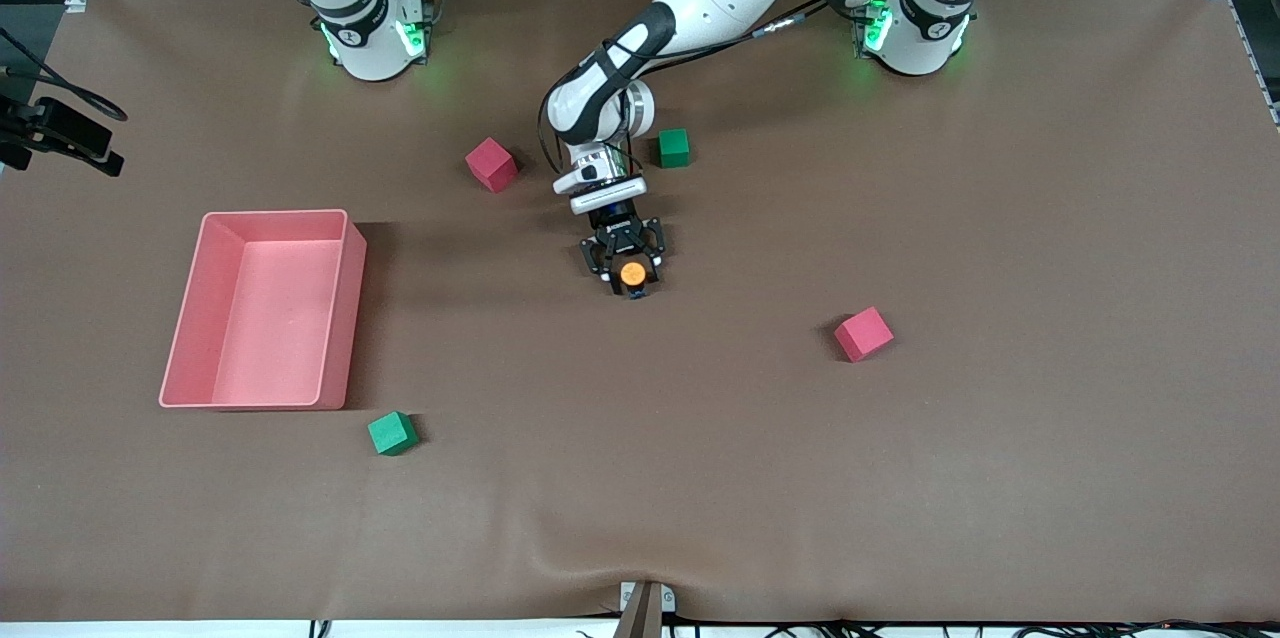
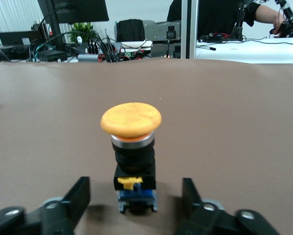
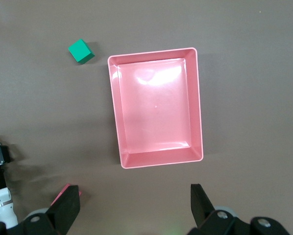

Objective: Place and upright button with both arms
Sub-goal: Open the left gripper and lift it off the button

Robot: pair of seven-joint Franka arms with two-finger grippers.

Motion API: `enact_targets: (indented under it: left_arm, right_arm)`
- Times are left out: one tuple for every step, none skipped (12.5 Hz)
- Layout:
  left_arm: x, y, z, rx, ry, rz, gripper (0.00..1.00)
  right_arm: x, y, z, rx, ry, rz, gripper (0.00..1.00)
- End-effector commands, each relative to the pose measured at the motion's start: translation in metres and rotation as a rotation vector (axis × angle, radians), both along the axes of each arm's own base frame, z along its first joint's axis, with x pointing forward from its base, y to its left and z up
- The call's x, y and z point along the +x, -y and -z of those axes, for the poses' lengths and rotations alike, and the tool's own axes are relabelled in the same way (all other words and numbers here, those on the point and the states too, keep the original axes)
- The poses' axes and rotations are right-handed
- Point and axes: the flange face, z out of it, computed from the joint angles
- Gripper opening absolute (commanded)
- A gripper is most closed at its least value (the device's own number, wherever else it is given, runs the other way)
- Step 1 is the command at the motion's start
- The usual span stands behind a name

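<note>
Button (image 2: 131,147) upright mid-bench (image 1: 1000,218), left gripper (image 2: 135,205) fingers apart astride it with gaps, right gripper (image 3: 135,205) fingers apart above pink tray (image 3: 114,107)

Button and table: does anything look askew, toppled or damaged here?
Nothing stands out. The button stands upright on the table, orange cap up, between the left gripper's open fingers, untouched. The pink bin sits empty.

Orange-capped button (image 2: 132,155) upright on table (image 1: 900,468)
</note>
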Motion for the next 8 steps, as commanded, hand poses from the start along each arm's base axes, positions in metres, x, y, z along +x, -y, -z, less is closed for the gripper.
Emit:
enact_targets:
  left_arm:
    - [-0.028, 0.032, -0.052, -0.085, -0.094, -0.046, 1.00]
    - [-0.043, 0.045, -0.083, -0.130, -0.149, -0.066, 1.00]
    - [-0.055, 0.055, -0.118, -0.171, -0.201, -0.091, 1.00]
    - [-0.067, 0.061, -0.151, -0.179, -0.255, -0.108, 1.00]
    - [-0.076, 0.065, -0.185, -0.174, -0.329, -0.114, 1.00]
    - [-0.079, 0.066, -0.219, -0.190, -0.391, -0.118, 1.00]
    - [-0.078, 0.064, -0.252, -0.204, -0.446, -0.121, 1.00]
    - [-0.075, 0.060, -0.291, -0.223, -0.507, -0.114, 1.00]
  right_arm:
    - [0.000, 0.002, -0.004, -0.002, 0.003, 0.011, 1.00]
    - [0.000, 0.001, -0.004, -0.002, 0.003, 0.011, 1.00]
    - [0.000, 0.002, -0.004, -0.002, 0.003, 0.013, 1.00]
    - [0.000, 0.001, -0.004, 0.000, 0.003, 0.011, 1.00]
    - [0.002, 0.000, -0.003, 0.001, 0.002, 0.011, 1.00]
    - [0.003, 0.000, 0.000, 0.002, -0.003, 0.011, 1.00]
    - [0.003, -0.001, 0.000, 0.003, -0.003, 0.009, 1.00]
    - [0.004, -0.002, 0.000, 0.003, -0.004, 0.008, 1.00]
